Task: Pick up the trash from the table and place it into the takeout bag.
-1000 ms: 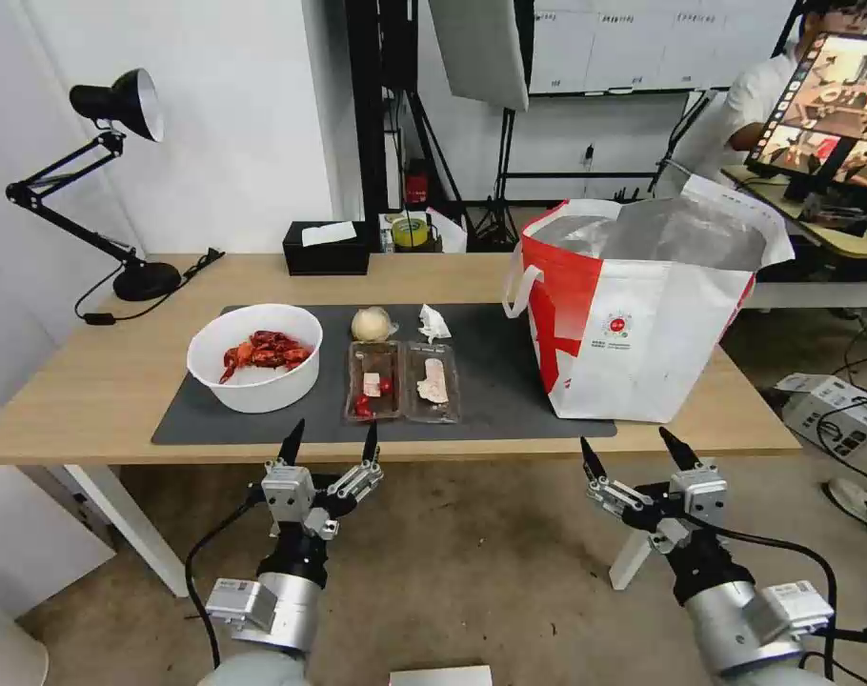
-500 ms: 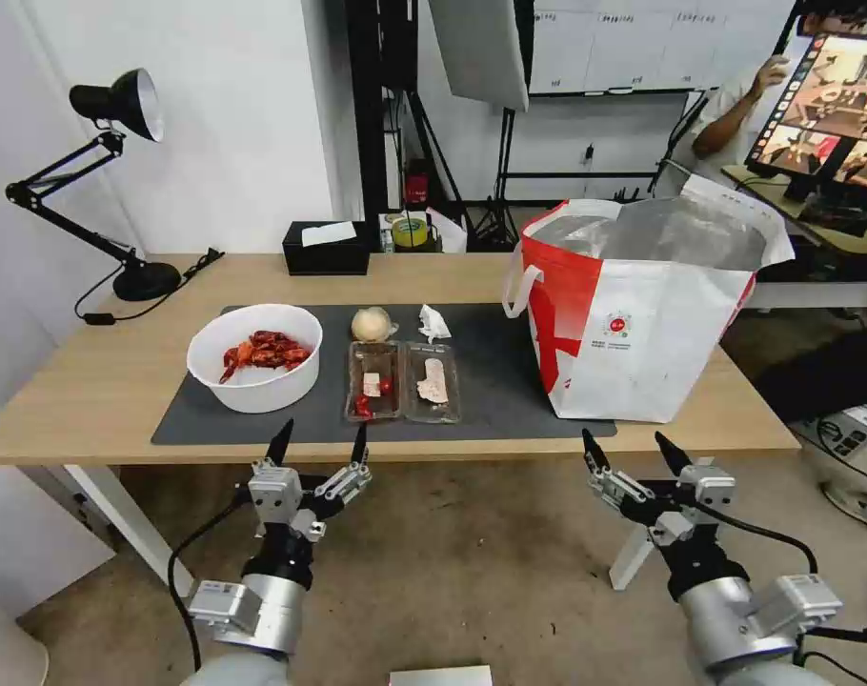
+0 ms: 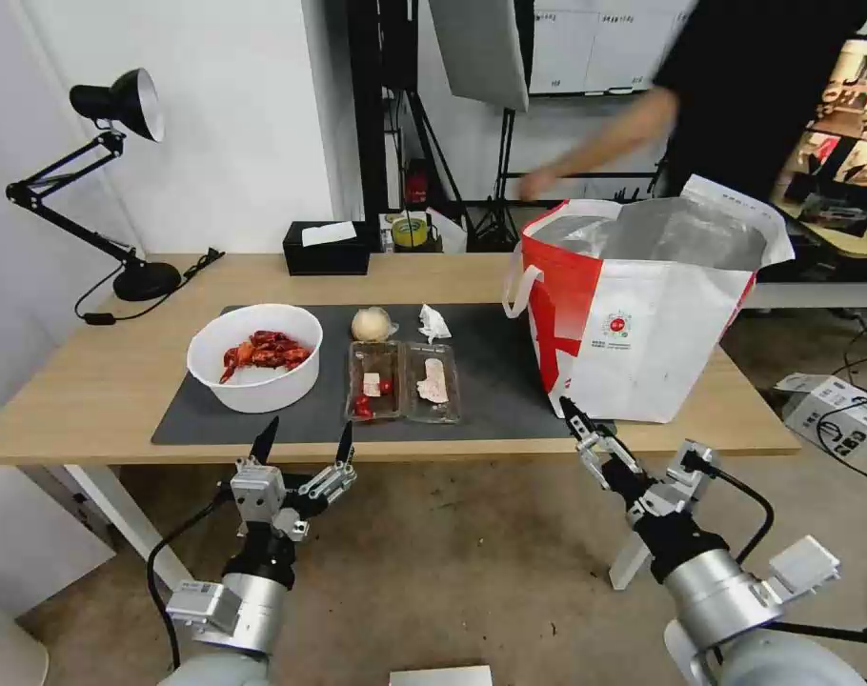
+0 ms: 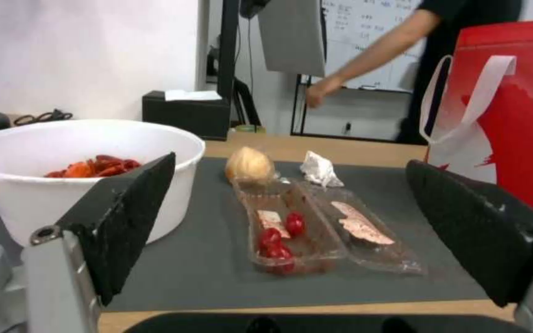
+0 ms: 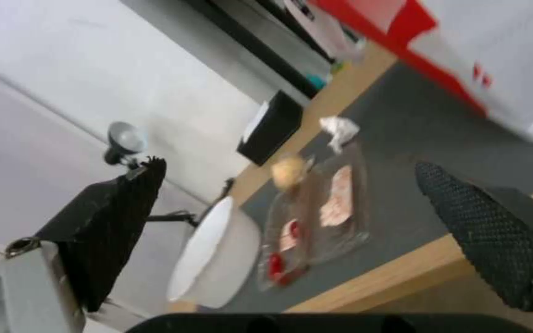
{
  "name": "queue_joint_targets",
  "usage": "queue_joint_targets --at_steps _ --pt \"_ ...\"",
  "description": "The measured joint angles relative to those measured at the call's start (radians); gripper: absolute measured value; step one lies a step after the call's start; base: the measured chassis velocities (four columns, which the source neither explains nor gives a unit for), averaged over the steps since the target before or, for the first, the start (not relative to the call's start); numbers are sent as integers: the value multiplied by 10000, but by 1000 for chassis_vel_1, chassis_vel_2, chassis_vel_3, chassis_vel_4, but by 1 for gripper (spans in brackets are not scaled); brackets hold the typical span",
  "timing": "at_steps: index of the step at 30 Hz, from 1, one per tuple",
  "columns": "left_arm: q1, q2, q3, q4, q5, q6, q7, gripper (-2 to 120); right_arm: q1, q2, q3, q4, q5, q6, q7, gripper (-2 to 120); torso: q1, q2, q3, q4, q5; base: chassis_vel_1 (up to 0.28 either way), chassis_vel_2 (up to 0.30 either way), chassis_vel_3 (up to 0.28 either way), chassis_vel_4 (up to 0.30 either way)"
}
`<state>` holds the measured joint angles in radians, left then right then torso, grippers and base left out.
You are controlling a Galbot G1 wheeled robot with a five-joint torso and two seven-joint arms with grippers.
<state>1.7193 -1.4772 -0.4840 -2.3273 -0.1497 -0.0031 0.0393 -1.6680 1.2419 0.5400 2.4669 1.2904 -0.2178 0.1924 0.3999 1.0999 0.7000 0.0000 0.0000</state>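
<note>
Beyond both grippers' spread fingers (image 4: pixel 125 217) (2 each, empty) lies the tray (image 3: pixel 402 381).

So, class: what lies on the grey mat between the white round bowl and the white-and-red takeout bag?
In the head view, the clear hinged plastic tray, between white round bowl and takeout bag.

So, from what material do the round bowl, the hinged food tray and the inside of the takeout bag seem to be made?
The bowl looks like smooth matte white plastic, though paper cannot be excluded. The tray seems thin clear plastic: the mat shows through it. The takeout bag's lining looks like silver foil, wrinkled and reflecting.
</note>
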Motion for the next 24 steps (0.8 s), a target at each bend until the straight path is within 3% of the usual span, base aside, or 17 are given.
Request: queue_joint_targets --at_steps 2,6,15,20,24 --pt "5 36 -32 0 34 56 -6 100 413 13 -369 -131 1021 172 442 100 0 1 0 0 0 0 0 0 0" --pt "54 89 -81 0 69 104 -11 100 1051 79 -897 -390 1838 459 856 100 0 0 0 1 1 0 0 0 0" --pt "110 115 -244 29 76 182 -11 100 2526 265 -2051 -1375 2233 1293 1807 100 0 0 1 1 -1 0 0 0 0" --pt "233 50 -337 134 200 200 -33 100 3707 945 -2842 -2167 3026 1682 3222 100 1 0 1 0 -1 0 0 0 0" --pt "267 7 -347 204 305 215 -44 100 4061 1394 -3186 -2475 3281 1723 3534 100 0 0 0 0 -1 0 0 0 0"
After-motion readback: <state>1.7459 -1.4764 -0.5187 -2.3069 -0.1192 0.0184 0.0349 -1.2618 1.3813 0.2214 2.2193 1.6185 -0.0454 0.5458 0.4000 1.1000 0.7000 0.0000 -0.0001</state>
